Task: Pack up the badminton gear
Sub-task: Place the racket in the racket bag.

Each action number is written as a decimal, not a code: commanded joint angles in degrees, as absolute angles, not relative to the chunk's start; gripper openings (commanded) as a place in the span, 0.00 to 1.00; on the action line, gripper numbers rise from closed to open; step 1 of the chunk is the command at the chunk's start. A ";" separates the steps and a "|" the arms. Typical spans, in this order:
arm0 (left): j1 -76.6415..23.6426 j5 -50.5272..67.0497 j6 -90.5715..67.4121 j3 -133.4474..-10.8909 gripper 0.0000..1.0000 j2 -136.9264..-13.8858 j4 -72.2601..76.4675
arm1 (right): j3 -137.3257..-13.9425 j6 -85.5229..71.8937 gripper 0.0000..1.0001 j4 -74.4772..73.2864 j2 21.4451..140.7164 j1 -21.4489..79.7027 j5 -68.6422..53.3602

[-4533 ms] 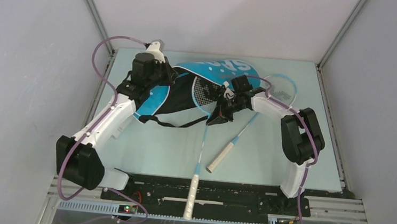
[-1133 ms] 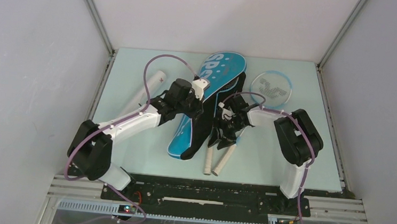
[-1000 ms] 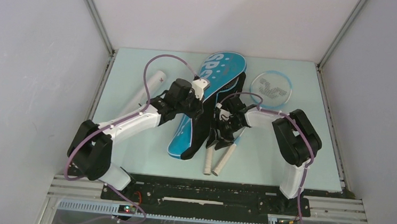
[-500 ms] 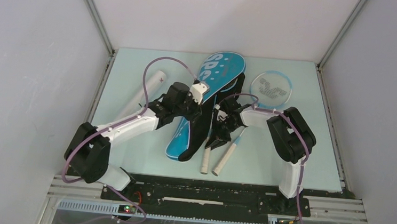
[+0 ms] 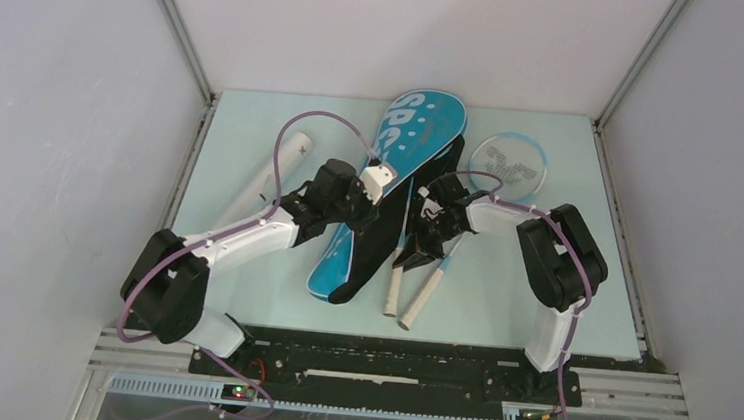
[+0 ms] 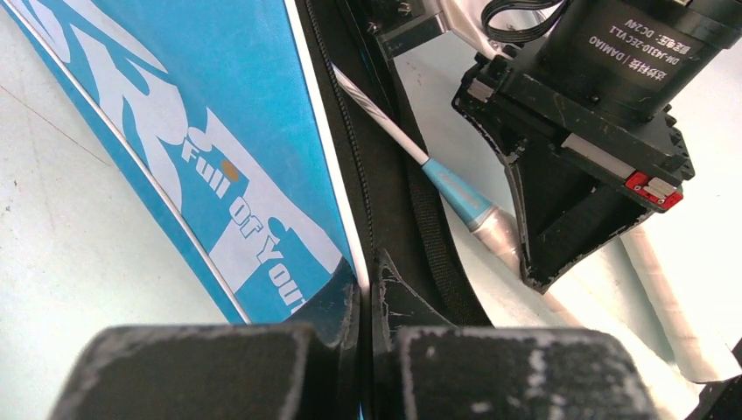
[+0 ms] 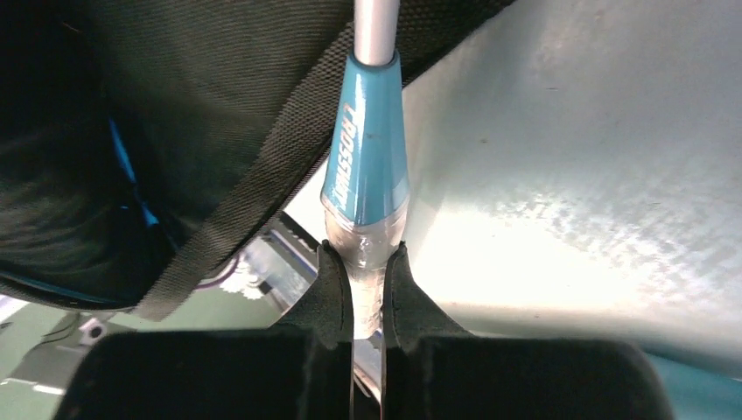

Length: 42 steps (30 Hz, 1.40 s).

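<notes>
The blue "SPORT" racket bag [image 5: 403, 142] lies lengthwise in the middle of the table, its black inner side facing right. My left gripper [image 5: 374, 182] is shut on the bag's edge [image 6: 365, 289]. One light-blue racket has its head hidden inside the bag and its white handle [image 5: 394, 290] sticking out toward me. My right gripper [image 5: 413, 253] is shut on this racket [image 7: 368, 262] where the blue cone [image 7: 366, 149] meets the handle. The second racket lies outside, its head [image 5: 508, 165] at the back right and its handle [image 5: 421, 299] beside the first. A long white tube [image 5: 268, 177] lies left of the bag.
The bag's black strap [image 7: 236, 210] hangs across beside the held racket shaft. In the left wrist view the right arm's black wrist body [image 6: 595, 131] sits close over the held racket's handle. Grey walls enclose the table [image 5: 560, 315] on three sides.
My right gripper has closed on the racket's handle top and shifted slightly right. The held racket's handle has swung a little. My left gripper stays shut on the bag.
</notes>
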State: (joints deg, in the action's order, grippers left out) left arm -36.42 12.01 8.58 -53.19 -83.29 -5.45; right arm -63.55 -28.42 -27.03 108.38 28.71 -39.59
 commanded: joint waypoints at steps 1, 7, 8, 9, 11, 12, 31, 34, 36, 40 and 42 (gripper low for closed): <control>-39.97 14.64 9.15 -51.98 0.00 -82.35 -4.48 | -65.80 -37.00 0.00 -19.28 105.49 26.34 -41.35; -42.07 14.30 7.64 -53.00 0.00 -84.20 -4.62 | -67.88 -43.08 0.00 -14.53 107.47 25.97 -43.77; -42.32 14.37 7.57 -53.01 0.00 -84.47 -4.58 | -67.96 -44.11 0.00 -13.68 107.92 25.99 -44.36; -42.51 14.43 7.56 -53.00 0.00 -84.70 -4.53 | -68.24 -44.83 0.00 -13.16 108.38 25.95 -44.91; -42.90 14.53 7.55 -52.75 0.00 -85.13 -4.31 | -68.70 -46.66 0.00 -11.82 109.18 25.76 -46.28; -43.06 14.52 7.56 -52.62 0.00 -85.38 -4.11 | -68.94 -47.60 0.00 -11.28 109.56 25.75 -46.73; -43.62 12.21 12.33 -50.87 0.00 -87.22 -2.35 | -73.01 -51.18 0.00 -9.25 114.43 24.09 -50.17; -43.52 11.50 11.69 -51.34 0.00 -87.41 -2.64 | -72.95 -47.49 0.00 -12.04 114.49 24.54 -49.11; -43.24 11.25 10.80 -51.86 0.00 -87.58 -2.77 | -72.60 -44.07 0.00 -13.55 114.22 25.03 -48.61; -41.46 13.38 7.35 -53.28 0.00 -87.54 -2.99 | -72.60 -34.85 0.06 -18.52 113.30 26.44 -46.11; -40.05 14.49 5.67 -54.01 0.00 -87.09 -3.09 | -72.49 -30.78 0.14 -21.27 112.55 26.26 -44.55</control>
State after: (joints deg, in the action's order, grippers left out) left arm -41.85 10.04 9.21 -51.96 -87.77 -3.22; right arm -70.89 -42.17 -16.12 114.78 25.41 -47.48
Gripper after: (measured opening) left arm 0.027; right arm 0.085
